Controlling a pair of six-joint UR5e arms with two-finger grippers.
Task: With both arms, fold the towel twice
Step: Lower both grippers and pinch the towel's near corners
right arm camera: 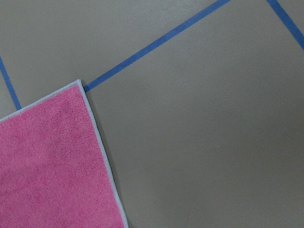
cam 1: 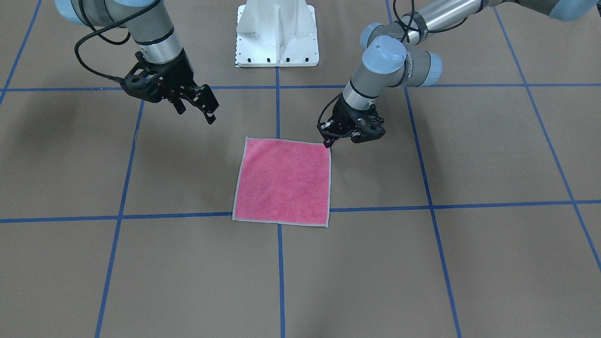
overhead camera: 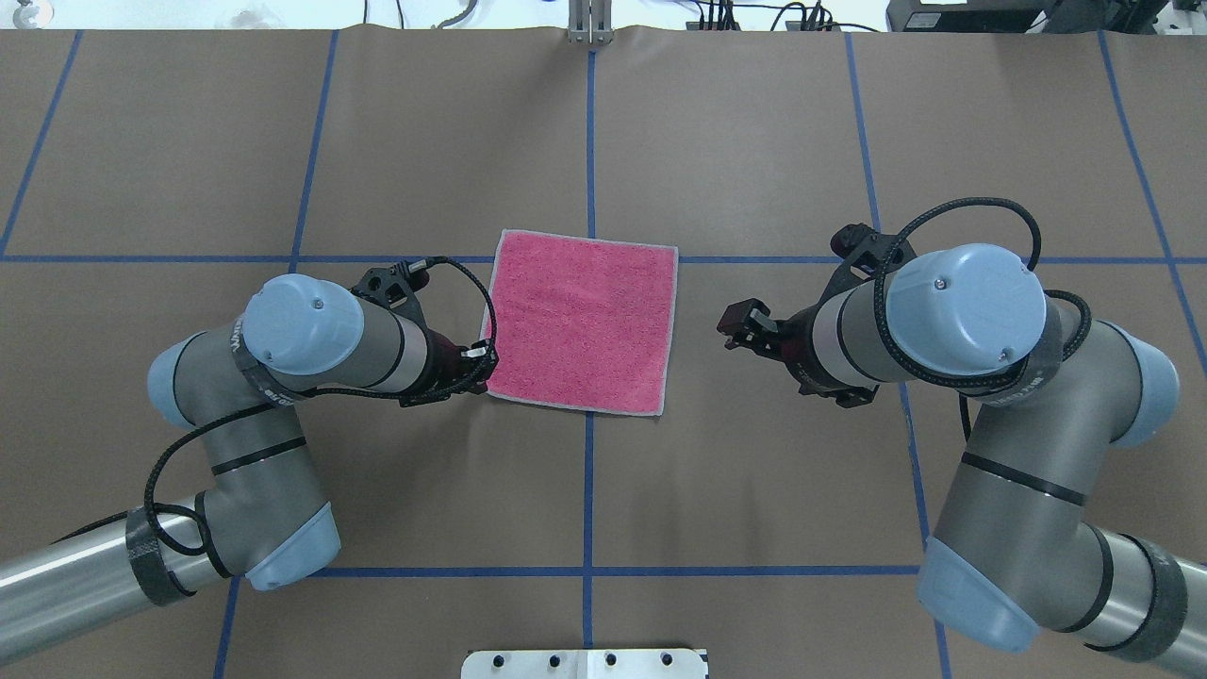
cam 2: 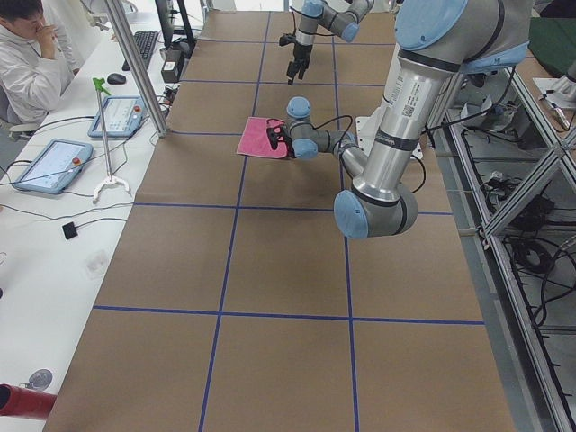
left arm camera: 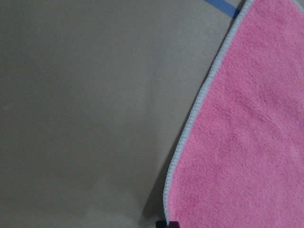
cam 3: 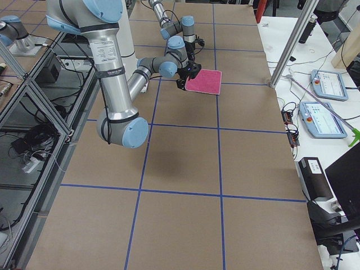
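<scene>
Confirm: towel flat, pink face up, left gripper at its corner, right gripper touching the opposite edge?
One thing is wrong. The right gripper is not touching the towel; the overhead exterior view shows a strip of bare table between them. The rest holds: towel flat, pink face up, left gripper at its corner.

A brown table is stretching down the room, with blue tape lines crossing it in a grid. A white bench is running alongside, carrying two tablets, a mouse and cables. A person in white is sitting there. A metal rack is flanking the other side.
</scene>
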